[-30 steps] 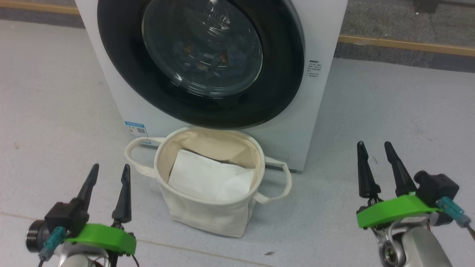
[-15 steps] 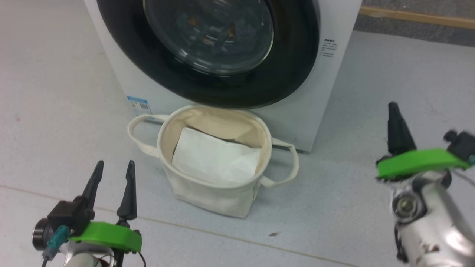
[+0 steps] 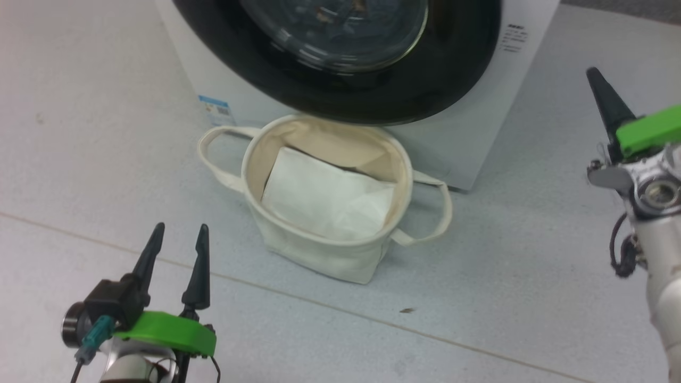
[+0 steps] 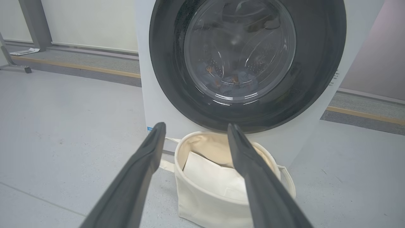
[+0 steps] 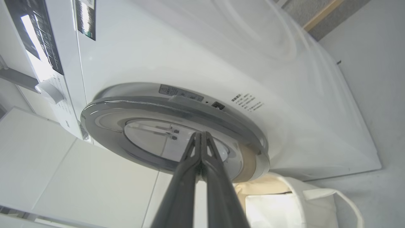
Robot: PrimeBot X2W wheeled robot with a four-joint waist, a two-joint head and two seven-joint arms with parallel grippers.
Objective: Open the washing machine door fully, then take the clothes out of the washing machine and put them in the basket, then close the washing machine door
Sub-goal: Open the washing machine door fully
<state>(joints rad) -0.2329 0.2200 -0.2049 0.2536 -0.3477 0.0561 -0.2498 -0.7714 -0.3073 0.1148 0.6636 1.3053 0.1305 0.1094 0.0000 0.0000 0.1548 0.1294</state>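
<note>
Right gripper [image 3: 594, 77], clenched empty, right of the washer [image 3: 468, 154]; left gripper [image 3: 180, 229] spread. Stiff, slick door [image 3: 372, 90] likely wants hooking at its rim.

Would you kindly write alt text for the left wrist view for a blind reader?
A large white front-loading washing machine with its round black-rimmed glass door shut, light-blue printed clothes visible behind the glass. A round cream canvas basket with a white liner stands before it, beyond the spread dark fingers of the left gripper.
</note>
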